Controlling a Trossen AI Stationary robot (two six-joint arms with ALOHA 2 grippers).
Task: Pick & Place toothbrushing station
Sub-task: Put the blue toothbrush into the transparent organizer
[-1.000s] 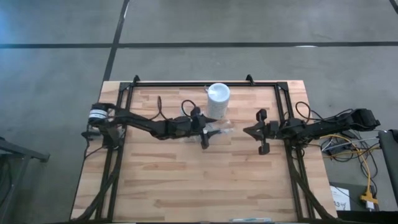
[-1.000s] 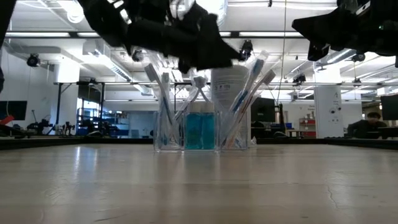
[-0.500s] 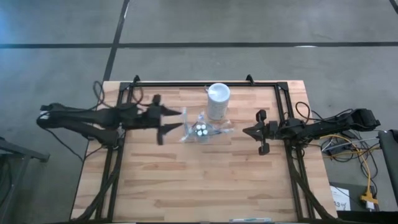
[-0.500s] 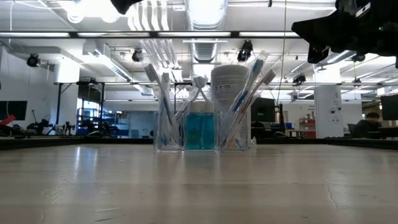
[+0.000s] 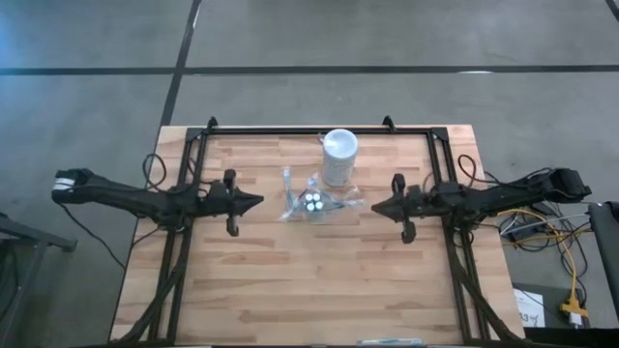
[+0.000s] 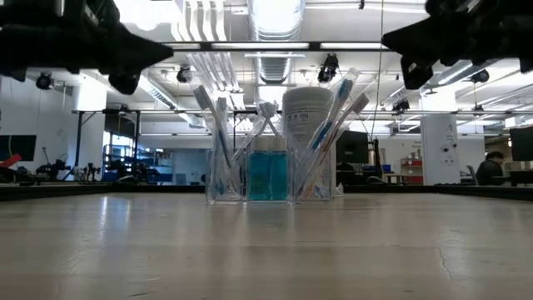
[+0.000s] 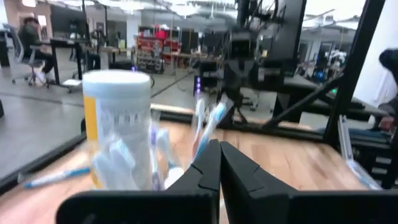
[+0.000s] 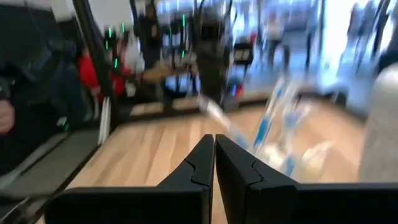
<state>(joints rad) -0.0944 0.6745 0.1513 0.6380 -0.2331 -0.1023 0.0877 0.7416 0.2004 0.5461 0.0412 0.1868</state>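
High view shows your clear holder (image 5: pixel 312 201) with toothbrushes (image 5: pixel 288 182) touching the white cup (image 5: pixel 338 155), left pincer (image 5: pixel 253 201) and right pincer (image 5: pixel 377 207) clenched empty either side; placement looks done.

Left tool (image 5: pixel 257 201) closed, empty; right tool (image 5: pixel 375 206) closed, empty; both arms raised, facing inward.
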